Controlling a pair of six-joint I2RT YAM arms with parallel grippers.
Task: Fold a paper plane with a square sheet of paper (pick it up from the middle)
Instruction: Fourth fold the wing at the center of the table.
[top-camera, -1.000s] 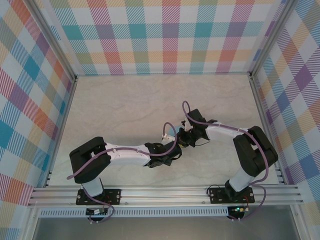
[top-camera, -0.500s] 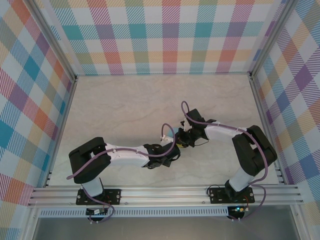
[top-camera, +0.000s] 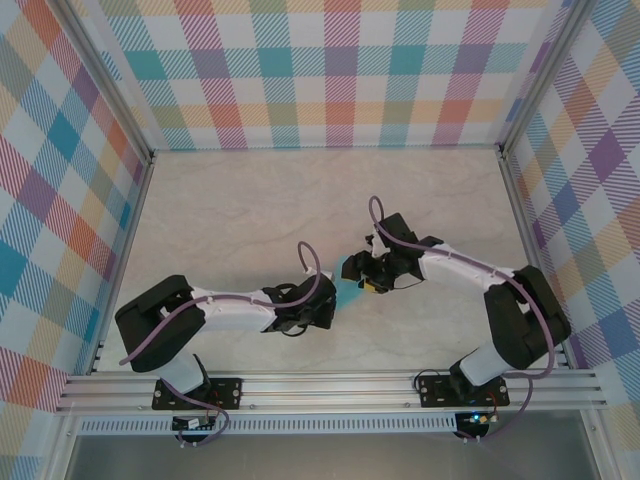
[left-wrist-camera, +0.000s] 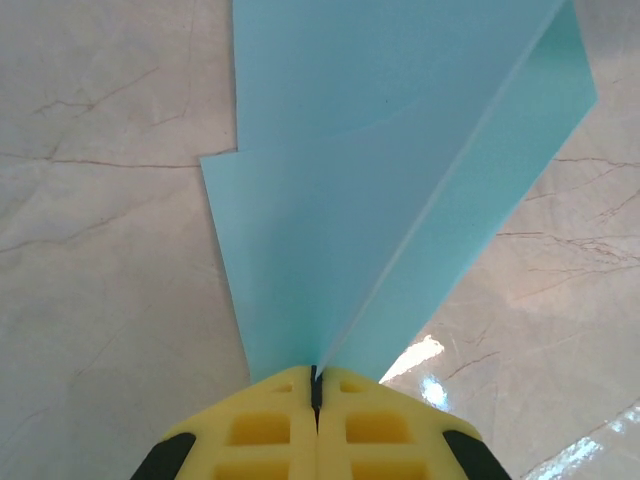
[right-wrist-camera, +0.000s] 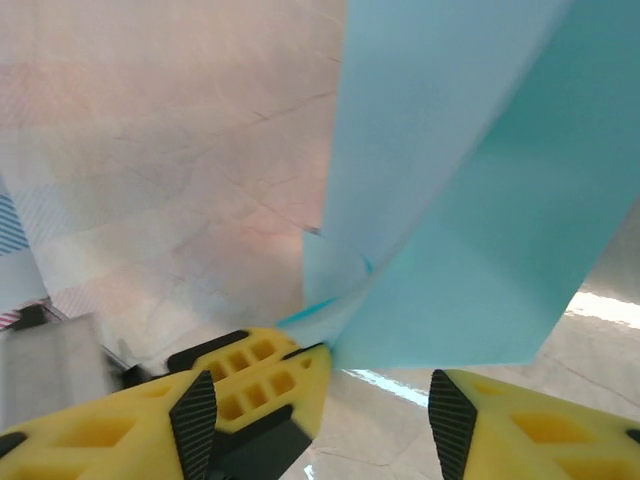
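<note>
Okay, left gripper (left-wrist-camera: 316, 386) first: my two yellow fingers are pressed flush together, pinching the narrow pointed end of the paper plane (left-wrist-camera: 380, 180). From that pinch the light blue paper fans out away from me, getting wider as it goes. It lies in overlapping folded layers, with one straight crease running up toward the right. The pale marble table (left-wrist-camera: 90, 250) is below it; I can't tell if the far edge of the paper touches the surface.

Right gripper (right-wrist-camera: 322, 412): fingers spread apart, black pads facing each other, nothing clamped between them. In the right wrist view the left gripper's yellow tips sit just in front of that gap, and the paper rises from them up and to the right. That picture is blurred, so I can't tell if my right fingers touch the paper.

From the top camera the two grippers meet near the middle of the table, the left one coming from the lower left, the right one from the right. The blue paper shows as a small patch between them. Plaid walls (top-camera: 330, 70) close off three sides of the table.
</note>
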